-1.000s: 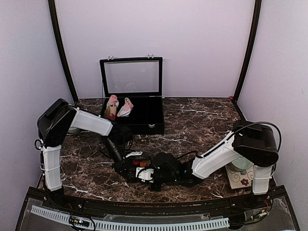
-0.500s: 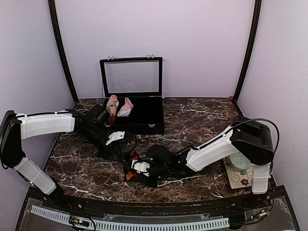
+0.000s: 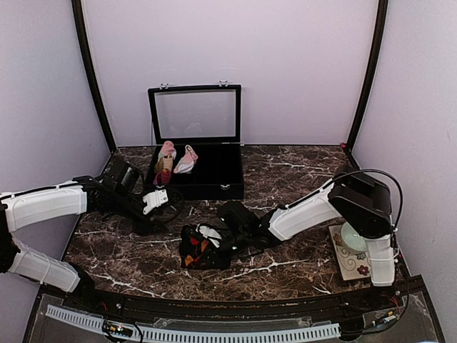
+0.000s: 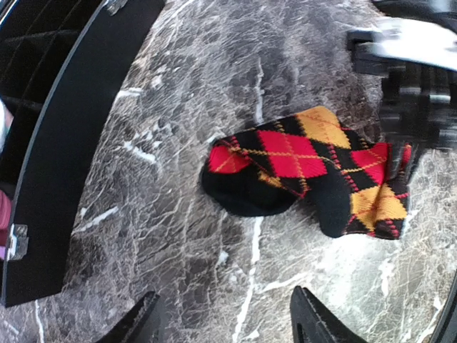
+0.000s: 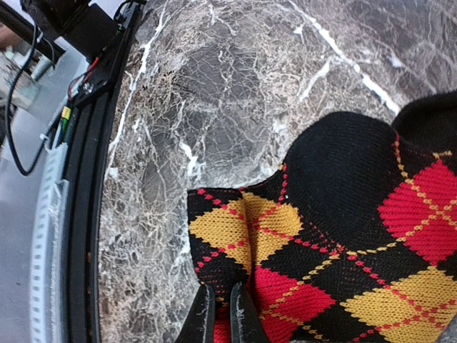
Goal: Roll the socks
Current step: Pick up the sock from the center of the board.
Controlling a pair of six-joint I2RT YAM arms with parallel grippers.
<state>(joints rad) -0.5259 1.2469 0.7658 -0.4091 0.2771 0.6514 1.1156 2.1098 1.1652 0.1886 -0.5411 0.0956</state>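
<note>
Here, the right end effector (image 5: 223, 293) pinches the argyle sock (image 4: 300, 161), grip half-hidden; the left end effector (image 4: 225, 293), mostly cropped, hangs open.

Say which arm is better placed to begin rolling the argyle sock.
Right, probably: the right gripper is shut on the edge of the argyle sock, while the left gripper hangs open near the black case, apart from the sock.

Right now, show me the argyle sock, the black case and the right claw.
argyle sock (image 4: 289, 153), left wrist view, on a red diamond.
black case (image 3: 207, 191), top external view, on its front wall.
right claw (image 5: 222, 294), right wrist view, midway between its fingertips.
</note>
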